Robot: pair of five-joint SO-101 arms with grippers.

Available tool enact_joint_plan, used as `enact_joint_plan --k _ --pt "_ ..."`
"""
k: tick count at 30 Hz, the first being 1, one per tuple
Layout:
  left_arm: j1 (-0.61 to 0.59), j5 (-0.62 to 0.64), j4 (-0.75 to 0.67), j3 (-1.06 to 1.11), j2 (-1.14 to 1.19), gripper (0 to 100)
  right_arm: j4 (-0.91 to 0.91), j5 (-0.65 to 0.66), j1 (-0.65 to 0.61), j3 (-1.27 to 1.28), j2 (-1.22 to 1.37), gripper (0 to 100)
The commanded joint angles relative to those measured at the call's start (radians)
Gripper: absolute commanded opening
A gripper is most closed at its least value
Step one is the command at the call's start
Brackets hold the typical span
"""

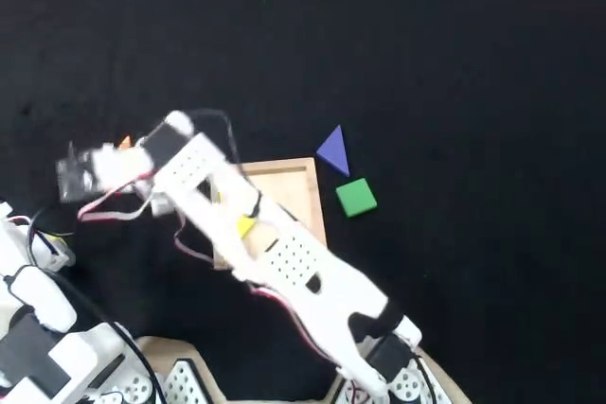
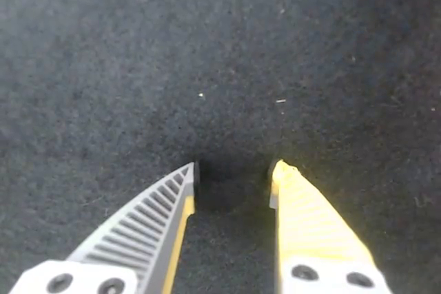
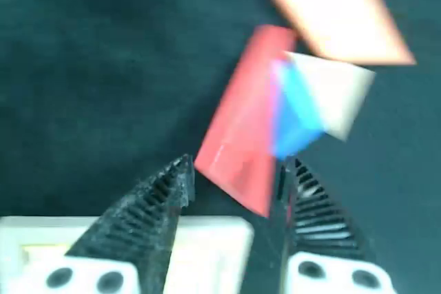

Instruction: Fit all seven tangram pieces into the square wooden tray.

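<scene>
The square wooden tray lies mid-table, largely covered by my right arm, which crosses it toward the left. A yellow piece shows in the tray beside the arm. My right gripper is open over a cluster of pieces: a red piece has one corner between the fingers, with a blue piece, a pale piece and an orange piece beyond it. A purple triangle and a green square lie right of the tray. My left gripper is open over bare cloth.
A black cloth covers the table. The left arm is folded at the near left corner. Both arm bases stand along the near edge. The far and right parts of the cloth are bare.
</scene>
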Motion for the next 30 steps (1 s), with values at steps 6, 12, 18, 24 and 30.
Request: enact_joint_plan --k 6,12,18,24,30 --pt "0.010 0.009 -0.029 0.002 0.003 18 0.040 -0.193 0.133 -0.021 -0.252 19.1" --pt "0.010 0.009 -0.029 0.002 0.003 18 0.037 -0.239 0.204 0.364 -0.513 19.1" --pt "0.012 0.009 -0.029 0.002 0.003 18 0.020 -0.239 0.232 0.705 -0.725 19.0" --pt "-0.044 0.058 -0.029 -0.005 0.002 18 -0.296 -0.236 0.130 1.064 -0.751 19.1" --pt "-0.076 0.091 -0.031 -0.008 0.002 18 -0.575 -0.233 0.023 1.159 -0.673 21.3"
